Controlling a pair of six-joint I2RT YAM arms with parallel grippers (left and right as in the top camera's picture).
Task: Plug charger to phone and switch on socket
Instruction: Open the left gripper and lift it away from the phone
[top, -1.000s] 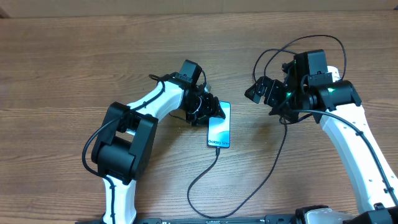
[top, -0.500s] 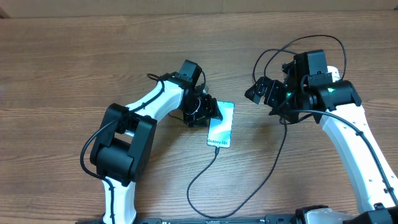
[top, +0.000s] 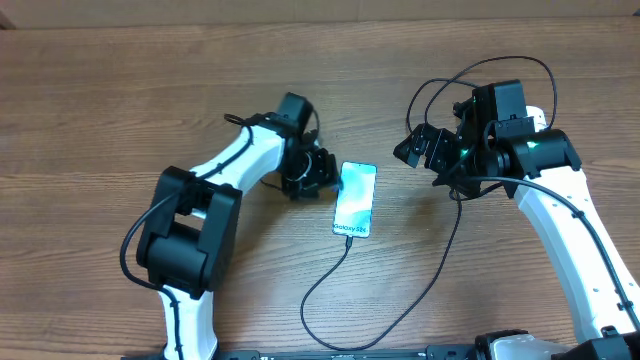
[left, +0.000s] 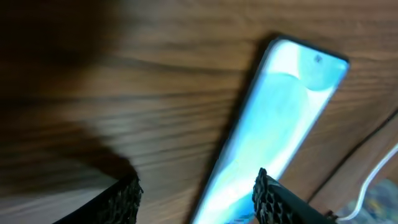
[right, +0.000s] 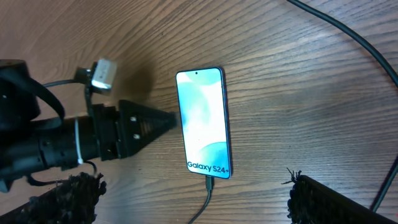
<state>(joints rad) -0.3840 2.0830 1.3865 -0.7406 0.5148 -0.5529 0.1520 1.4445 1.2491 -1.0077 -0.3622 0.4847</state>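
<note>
A slim black-framed smartphone with a lit light-blue screen (top: 355, 199) lies flat, face up, on the brown wood-grain bench (top: 100, 100), about midway between the two arms. In the right wrist view the small text end of the screen is nearest the camera, and the small black connector tip (right: 209, 184) of the long thin black charger cable (top: 325, 275) sits against that end, apparently seated in the port. From there the cable runs toward the near edge of the bench, loops and climbs back toward the right arm. The left end effector (top: 325, 176) is low at the phone's left long edge, its fingers (left: 121, 200) spread and gripping nothing; one finger overlaps the phone's edge in its own wrist view. The right end effector (top: 412, 150) hangs to the phone's right, well apart from it, its fingers (right: 68, 199) spread wide and empty.
</note>
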